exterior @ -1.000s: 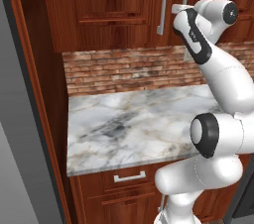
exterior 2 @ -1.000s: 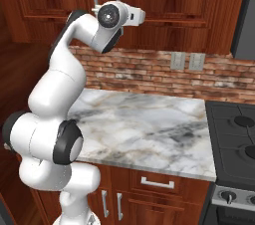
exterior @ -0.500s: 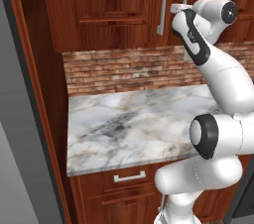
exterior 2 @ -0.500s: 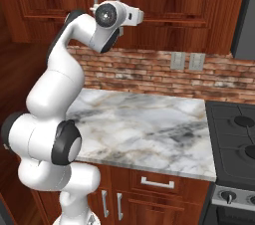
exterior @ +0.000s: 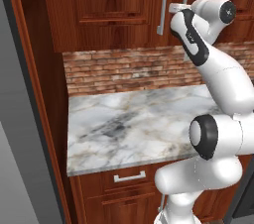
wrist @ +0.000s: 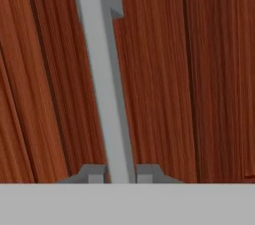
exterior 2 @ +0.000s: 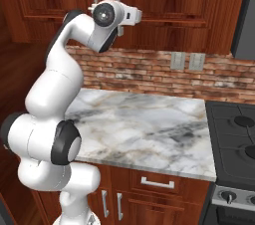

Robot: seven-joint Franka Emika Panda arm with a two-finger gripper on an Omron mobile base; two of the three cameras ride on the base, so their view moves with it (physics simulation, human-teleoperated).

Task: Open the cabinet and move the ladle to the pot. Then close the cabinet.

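The cabinet [exterior: 124,5] hangs on the wall above the worktop [exterior: 139,119], and its 2 doors are both flat and closed, so whatever sits on the inner shelf is hidden; the ladle must be in there, and I cannot see it. Each door carries 1 long vertical handle, set side by side at the seam where the doors meet, which puts the pull point far from the hinge where least effort swings the door. The right handle [wrist: 102,84] is the one in play: in the hand view it runs up between the 2 grey fingertips [wrist: 92,173] of the tool [wrist: 118,174], which stand close on either side, touching or nearly so. I judge the tool closed on that bar, low on its length, the hand pointing straight at the door face so a pull comes out square. From the base views the arm is raised high, its wrist up against the cabinet front [exterior 2: 124,16]. To the right of the worktop lies the stove [exterior 2: 234,134]; the burners shown carry no pot. The opening step looks barely begun, with the transfer and the closing all ahead
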